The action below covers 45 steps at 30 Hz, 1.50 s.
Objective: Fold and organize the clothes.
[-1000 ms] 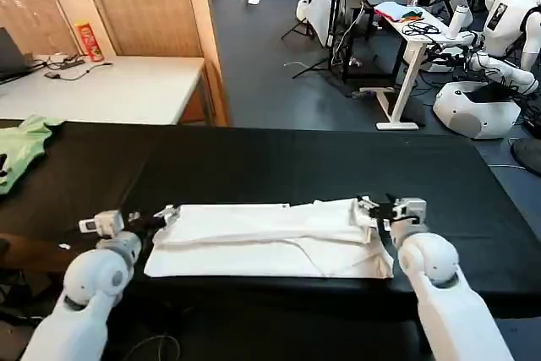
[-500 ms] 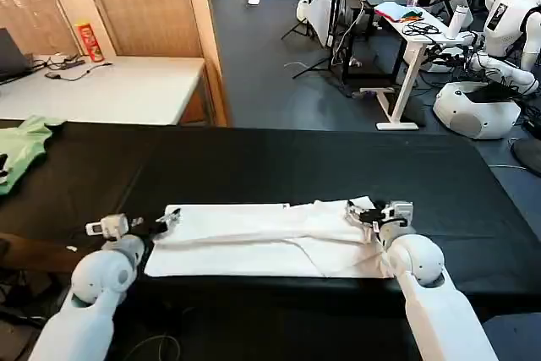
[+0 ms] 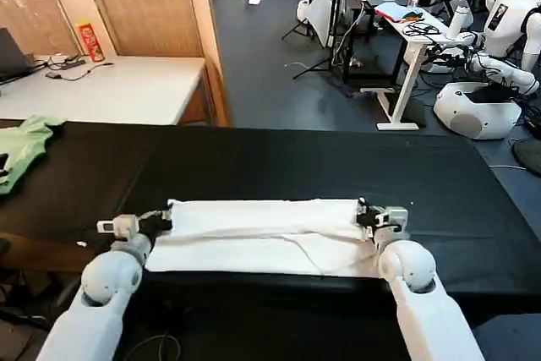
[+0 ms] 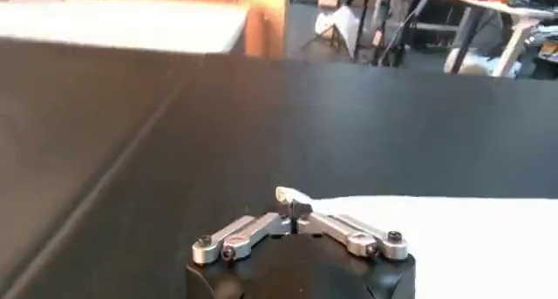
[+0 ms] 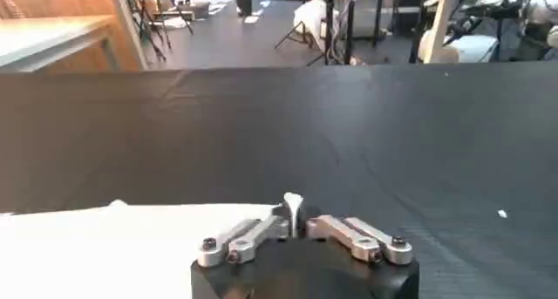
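Note:
The clothes, a plain white T-shirt (image 3: 262, 230), lie folded into a long strip near the front edge of the black table (image 3: 279, 162). My left gripper (image 3: 162, 221) is shut on the strip's left end, and a white corner of cloth (image 4: 288, 195) pokes out between its fingers. At the strip's right end my right gripper (image 3: 363, 211) is shut on the cloth, with a small white tuft (image 5: 292, 207) pinched between its fingers. The upper layer is stretched flat between both grippers. No print shows on the shirt.
A light-green garment (image 3: 21, 145) lies at the table's far left edge. The far half of the black table is bare. Behind stand a white desk (image 3: 110, 86) with a red can, and other robots and desks at the back right.
Both grippers have moved slightly inward and shut on the ends of the strip. The crumpled right end is now stretched smooth.

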Tool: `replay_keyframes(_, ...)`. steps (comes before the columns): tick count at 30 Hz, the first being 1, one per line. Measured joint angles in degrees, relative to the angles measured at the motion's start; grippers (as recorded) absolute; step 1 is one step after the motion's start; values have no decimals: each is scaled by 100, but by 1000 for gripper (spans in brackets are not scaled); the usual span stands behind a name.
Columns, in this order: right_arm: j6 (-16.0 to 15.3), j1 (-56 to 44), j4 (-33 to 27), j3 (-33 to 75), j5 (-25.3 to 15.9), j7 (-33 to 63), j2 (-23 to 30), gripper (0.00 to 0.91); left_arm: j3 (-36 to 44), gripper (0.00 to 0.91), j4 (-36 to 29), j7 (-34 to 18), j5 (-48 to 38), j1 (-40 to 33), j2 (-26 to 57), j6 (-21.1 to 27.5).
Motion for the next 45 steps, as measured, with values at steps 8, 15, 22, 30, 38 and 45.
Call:
replay_keyframes(8,13,-89,145,112,-32,-522,-86,878,86,878,176,-16,211,-183,34,-145)
replay_keyframes(15,18,-310,578,315,161,-640,-420,878,-40,878,159,3,196,-128,178,-180)
replay_keyframes(22,10,-696,1182,452,261,-647,-543,878,-310,878,-146,-24,-272,127,353,-96)
replay_keyframes(30,9,-1018,1636,448,242,-639,-477,878,-582,878,-713,-224,-1040,603,230,134)
replay_keyframes(38,46,-1210,1766,514,234,-647,-448,878,-838,878,-984,-536,-2128,759,-32,-75)
replay_keyframes(45,41,-1289,1822,527,220,-652,-450,878,-841,878,-854,-211,-1563,883,-41,-314)
